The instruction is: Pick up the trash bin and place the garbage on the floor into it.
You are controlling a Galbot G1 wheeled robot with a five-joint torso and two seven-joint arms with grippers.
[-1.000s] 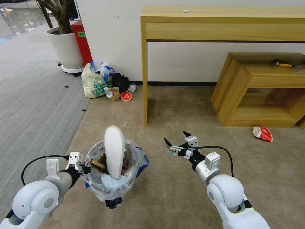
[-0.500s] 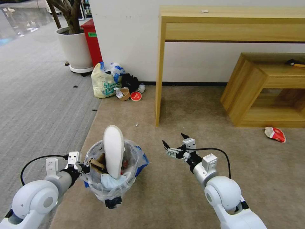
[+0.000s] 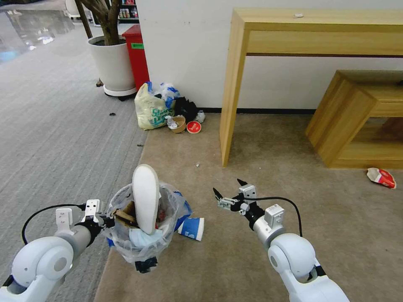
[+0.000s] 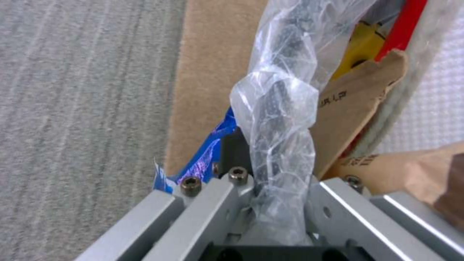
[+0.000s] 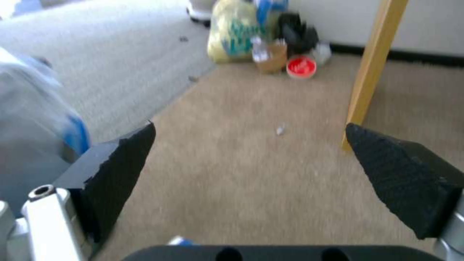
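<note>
- Beige carpet floor (image 3: 260, 147) runs up to a white wall, with a grey striped carpet (image 3: 54, 126) alongside on the robot's left
- Left pincer (image 3: 102, 221) is clamped on the bag-wrapped rim of the trash bin (image 3: 145, 247), holding it above the edge where the 2 carpets meet; the left wrist view shows the crinkled clear liner (image 4: 278, 119) squeezed between its fingers
- Inside the bin, a white foam insole (image 3: 145, 197) stands upright above brown cardboard (image 3: 126, 216)
- A blue-white cup (image 3: 191, 228) lies on its side on the floor just beside the bin, on the robot's right of it
- Right pincer (image 3: 228, 193) hangs over bare carpet with its black fingertips (image 5: 121, 163) spread wide, gripping nothing
- A red wrapper (image 3: 381, 177) lies well apart to the right, near a low wooden shelf (image 3: 357, 121)
- A yellowish-green tied bag (image 3: 152, 110) and cups sit against the wall beside a wooden table leg (image 3: 231, 92)
</note>
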